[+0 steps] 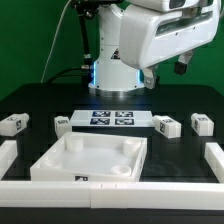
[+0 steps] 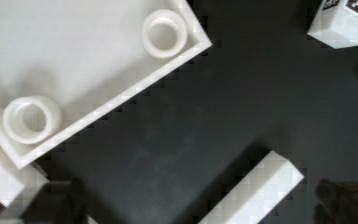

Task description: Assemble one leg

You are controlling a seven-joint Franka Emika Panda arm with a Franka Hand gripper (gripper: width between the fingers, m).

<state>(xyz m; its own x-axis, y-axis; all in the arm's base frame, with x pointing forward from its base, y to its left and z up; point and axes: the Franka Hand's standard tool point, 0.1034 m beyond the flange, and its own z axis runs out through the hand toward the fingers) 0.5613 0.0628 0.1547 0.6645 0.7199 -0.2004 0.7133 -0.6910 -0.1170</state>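
Four small white legs with marker tags lie on the black table in the exterior view: two at its left (image 1: 14,124) (image 1: 62,124) and two at its right (image 1: 165,126) (image 1: 201,124). The white tray-like tabletop (image 1: 60,165) lies in front of them. My gripper (image 1: 182,67) hangs high above the table's far right, well clear of every part. In the wrist view its dark fingers (image 2: 23,197) stand wide apart with nothing between them, so the gripper (image 2: 190,206) is open and empty. That view shows the tabletop's corner (image 2: 87,70) with two round sockets, and one leg (image 2: 345,22).
The marker board (image 1: 110,120) lies between the inner legs. White rails border the work area at the exterior view's left (image 1: 8,155), right (image 1: 215,158) and front (image 1: 110,190). A white bar (image 2: 250,188) shows under the gripper in the wrist view.
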